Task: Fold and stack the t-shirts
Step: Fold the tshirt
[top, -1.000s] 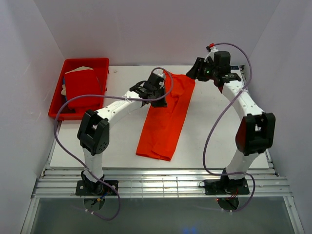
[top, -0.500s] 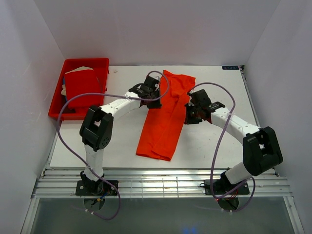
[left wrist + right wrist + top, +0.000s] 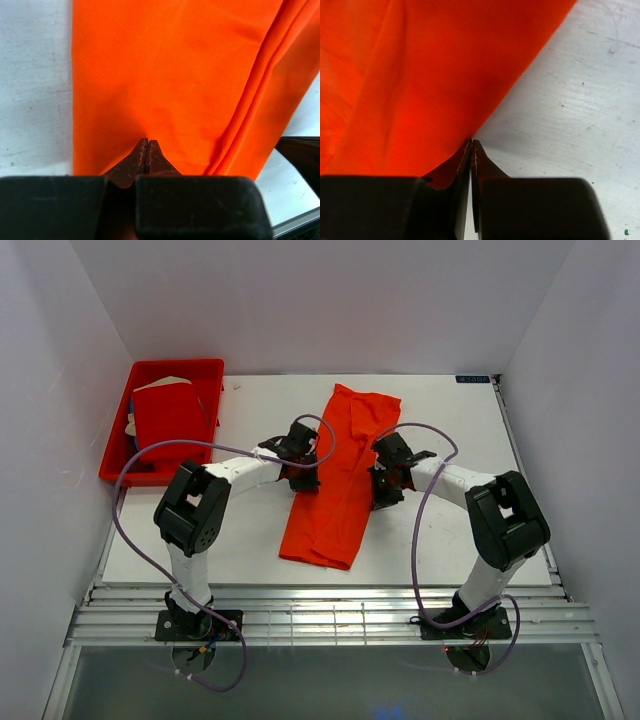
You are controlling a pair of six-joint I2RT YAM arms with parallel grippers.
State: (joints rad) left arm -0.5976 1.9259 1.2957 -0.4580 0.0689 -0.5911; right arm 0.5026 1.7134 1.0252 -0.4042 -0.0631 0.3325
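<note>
Well, the orange t-shirt (image 3: 338, 485) is lying as a long narrow strip mid-desk (image 3: 460, 540), the left end effector (image 3: 303, 480) and right end effector (image 3: 379, 497) are clenching its opposite long edges midway, seemingly starting the crosswise fold, which is calling for lifting both sides evenly.

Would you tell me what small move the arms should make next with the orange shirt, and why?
Probably raise both grippers together a little. The left gripper and right gripper are shut near opposite long edges of the orange shirt, about mid-length, and it lies flat. A small lift would show whether the cloth is pinched before folding it in half.
</note>
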